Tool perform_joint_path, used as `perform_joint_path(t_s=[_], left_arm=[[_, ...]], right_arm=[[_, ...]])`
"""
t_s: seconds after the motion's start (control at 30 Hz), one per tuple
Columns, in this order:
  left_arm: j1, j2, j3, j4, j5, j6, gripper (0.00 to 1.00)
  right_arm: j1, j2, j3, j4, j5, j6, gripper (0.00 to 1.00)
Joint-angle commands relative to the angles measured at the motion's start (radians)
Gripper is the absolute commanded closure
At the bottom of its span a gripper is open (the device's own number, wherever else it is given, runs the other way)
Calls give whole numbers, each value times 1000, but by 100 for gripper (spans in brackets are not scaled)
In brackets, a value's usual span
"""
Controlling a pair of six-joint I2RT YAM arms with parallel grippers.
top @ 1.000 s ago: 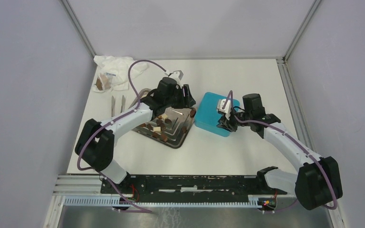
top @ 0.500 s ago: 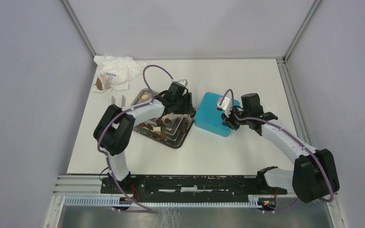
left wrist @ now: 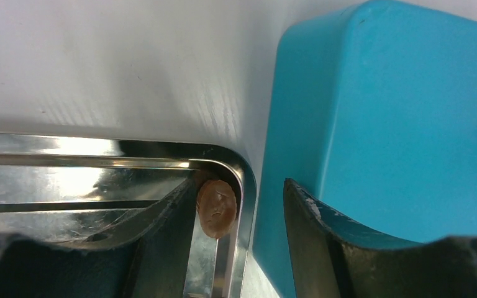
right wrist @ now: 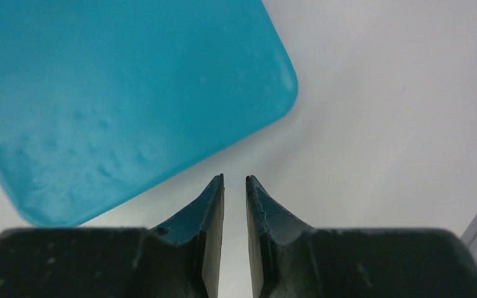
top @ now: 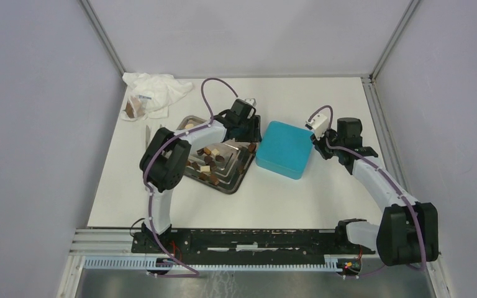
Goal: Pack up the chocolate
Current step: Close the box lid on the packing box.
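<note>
Spotting one round light-brown chocolate (left wrist: 217, 208), wedged in the tray (left wrist: 161, 149) corner, right between the left claw (left wrist: 239, 195) fingers and just beside the inner one; more chocolate pieces (top: 206, 162) scattered back along the tray, behind that claw. Holding nothing there, spread medium-wide and straddling the steel rim: one finger inside the tray, the other outside, close against the teal box (left wrist: 397, 124), contact hard to tell. Risky! Closing here would likely pinch rim and chocolate together, or squirt the disc out along the curved wall. Could also shove the box sideways with the outer finger, or drag the tray. Worth noting too: smooth teal top, no dividers showing, so seemingly lidded, leaving nowhere to drop a piece. Over beyond the box, right claw (right wrist: 235, 181) narrowed to a slim gap, empty, hovering over bare worktop (right wrist: 379, 93) just off the box corner; any careless swing inward might nudge the box into the left claw.
</note>
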Motion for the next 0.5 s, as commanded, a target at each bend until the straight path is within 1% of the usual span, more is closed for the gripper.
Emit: perform_joint_path(t_s=[0.0, 0.2, 0.3, 0.37, 0.43, 0.47], left_arm=[[-34, 35, 66, -22, 52, 51, 40], [-63, 59, 100, -42, 59, 50, 40], [-73, 62, 99, -42, 63, 47, 40], [-76, 61, 95, -42, 63, 44, 40], [-76, 58, 89, -41, 61, 41, 40], [-76, 56, 86, -38, 61, 39, 40]], right_arm=[[-23, 84, 6, 34, 147, 65, 76], [-28, 180, 28, 10, 121, 94, 76], [-39, 196, 43, -8, 100, 92, 77], [-48, 186, 53, -19, 158, 63, 76], [-64, 134, 45, 4, 291, 17, 76], [-79, 100, 38, 17, 315, 2, 75]])
